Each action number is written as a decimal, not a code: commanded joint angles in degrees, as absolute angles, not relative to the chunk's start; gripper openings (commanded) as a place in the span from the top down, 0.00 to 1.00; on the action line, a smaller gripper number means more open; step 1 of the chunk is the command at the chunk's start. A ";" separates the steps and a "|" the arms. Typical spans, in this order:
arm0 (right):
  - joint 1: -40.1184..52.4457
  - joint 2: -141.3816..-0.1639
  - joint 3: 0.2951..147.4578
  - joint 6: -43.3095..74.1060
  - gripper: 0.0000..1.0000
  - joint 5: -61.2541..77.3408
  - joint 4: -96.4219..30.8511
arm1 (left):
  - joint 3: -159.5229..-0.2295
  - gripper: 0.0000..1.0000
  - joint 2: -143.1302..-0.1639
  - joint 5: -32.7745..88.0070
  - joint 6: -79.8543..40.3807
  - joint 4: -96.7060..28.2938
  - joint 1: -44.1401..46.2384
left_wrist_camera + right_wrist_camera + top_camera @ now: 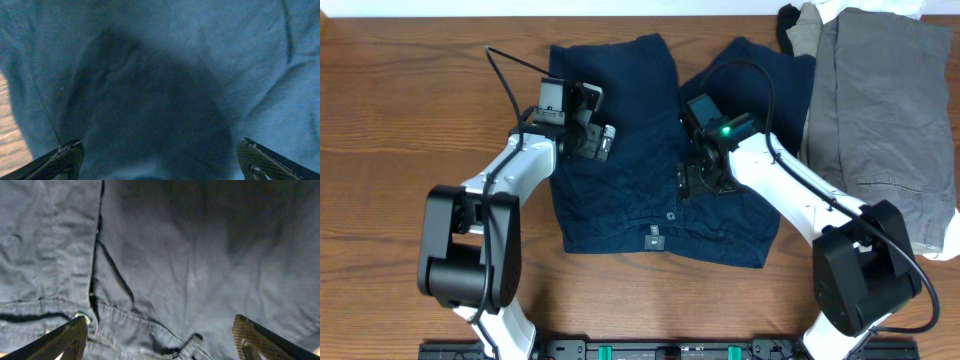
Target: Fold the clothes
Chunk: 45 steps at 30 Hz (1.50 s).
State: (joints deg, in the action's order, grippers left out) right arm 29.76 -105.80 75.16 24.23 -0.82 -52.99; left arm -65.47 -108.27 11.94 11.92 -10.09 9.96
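Observation:
The dark navy garment (pixel 620 120), a pair of shorts with a small pale tag (pixel 654 240) at its waistband, lies spread in the middle of the table. My left gripper (pixel 600 140) is open just above its left leg, and the left wrist view shows only blurred navy cloth (pixel 165 75) between the wide-apart fingers (pixel 160 155). My right gripper (pixel 695 180) is open over the garment's fly area. The right wrist view shows the waistband, a metal button (pixel 82 317) and a belt loop (pixel 192 342) between its fingers (pixel 160 335).
A grey folded garment (pixel 880 110) lies at the back right, with black cloth (pixel 788 20) and pale cloth (pixel 810 25) bunched at its top left. Bare wooden table (pixel 410 120) shows to the left and along the front.

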 commanded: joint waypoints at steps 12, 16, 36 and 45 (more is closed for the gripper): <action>23.42 -107.00 60.62 24.64 0.09 0.25 -34.39 | -67.20 0.02 -111.61 11.18 14.02 -15.46 9.82; 20.82 -107.35 58.37 23.49 0.09 0.27 -27.24 | -67.20 0.02 -111.61 7.55 7.55 -21.39 9.76; 15.40 -133.86 73.08 19.42 0.09 5.63 -5.10 | -67.20 0.02 -111.61 18.61 -8.10 -51.09 9.72; 15.22 -139.11 87.46 16.80 0.03 5.39 -5.45 | -67.20 0.02 -111.61 22.94 -8.01 -52.77 11.46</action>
